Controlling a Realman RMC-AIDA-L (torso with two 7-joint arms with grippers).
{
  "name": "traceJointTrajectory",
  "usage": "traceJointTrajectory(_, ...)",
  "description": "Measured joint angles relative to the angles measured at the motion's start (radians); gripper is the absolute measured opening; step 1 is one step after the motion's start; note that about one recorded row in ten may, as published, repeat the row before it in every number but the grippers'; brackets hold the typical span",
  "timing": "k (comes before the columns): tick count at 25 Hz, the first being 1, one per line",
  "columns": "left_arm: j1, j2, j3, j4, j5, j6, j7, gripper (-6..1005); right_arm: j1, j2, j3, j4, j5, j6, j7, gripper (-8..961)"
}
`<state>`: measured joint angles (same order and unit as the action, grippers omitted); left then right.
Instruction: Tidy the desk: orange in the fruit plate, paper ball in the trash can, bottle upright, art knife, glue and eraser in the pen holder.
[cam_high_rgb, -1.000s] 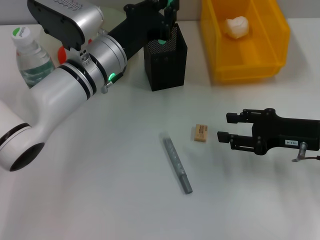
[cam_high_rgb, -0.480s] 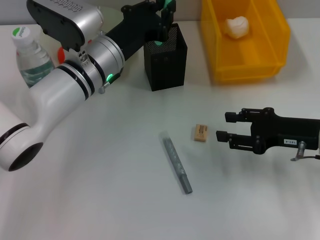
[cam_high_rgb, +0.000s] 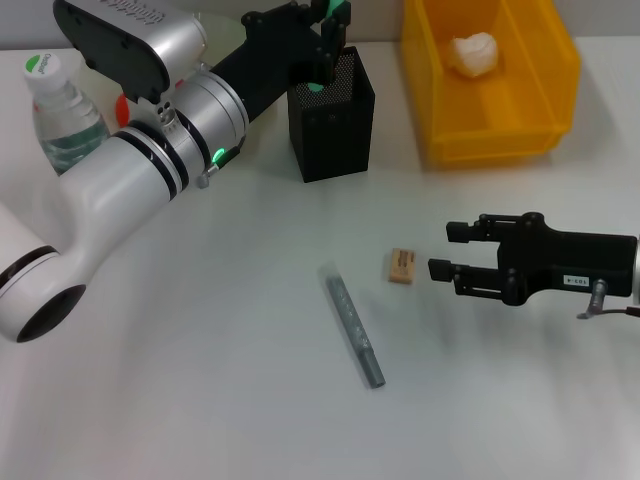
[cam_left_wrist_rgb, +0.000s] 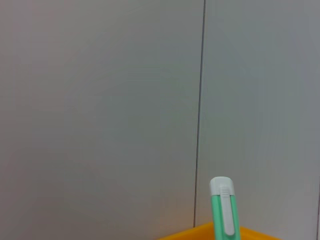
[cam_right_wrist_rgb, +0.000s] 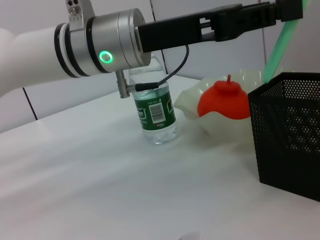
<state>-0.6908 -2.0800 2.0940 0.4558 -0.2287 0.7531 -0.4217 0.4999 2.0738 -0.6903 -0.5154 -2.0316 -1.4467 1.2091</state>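
My left gripper (cam_high_rgb: 335, 22) is shut on a green glue pen (cam_right_wrist_rgb: 278, 45) with a white clipped cap (cam_left_wrist_rgb: 221, 205). It holds the pen over the black mesh pen holder (cam_high_rgb: 331, 115), lower end inside the cup. My right gripper (cam_high_rgb: 445, 251) hovers open just right of the tan eraser (cam_high_rgb: 402, 267), a small gap between them. The grey art knife (cam_high_rgb: 352, 325) lies flat on the table. The bottle (cam_high_rgb: 60, 110) stands upright. The orange (cam_right_wrist_rgb: 224, 98) sits in the pale fruit plate (cam_right_wrist_rgb: 192, 102). The paper ball (cam_high_rgb: 472, 53) lies in the yellow trash can (cam_high_rgb: 490, 140).
My left arm's white forearm (cam_high_rgb: 130, 190) spans the left half of the table, from the middle of the left edge up to the pen holder. The trash can stands at the back right, close beside the pen holder.
My right gripper has crept left toward the eraser. My left gripper has shifted slightly left above the pen holder, still holding the green pen.
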Motion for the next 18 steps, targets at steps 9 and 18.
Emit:
traceJointTrajectory(9,0.001,0.000,0.002,-0.001,0.000,0.004,0.001,299,0.005,0.000,0.000,0.001,-0.001,0.001,0.000,618)
traceJointTrajectory(18,0.003,0.000,0.006,0.000,0.000,0.013,0.002,458,0.008,0.000,0.000,0.002,-0.002,0.002,0.000,618)
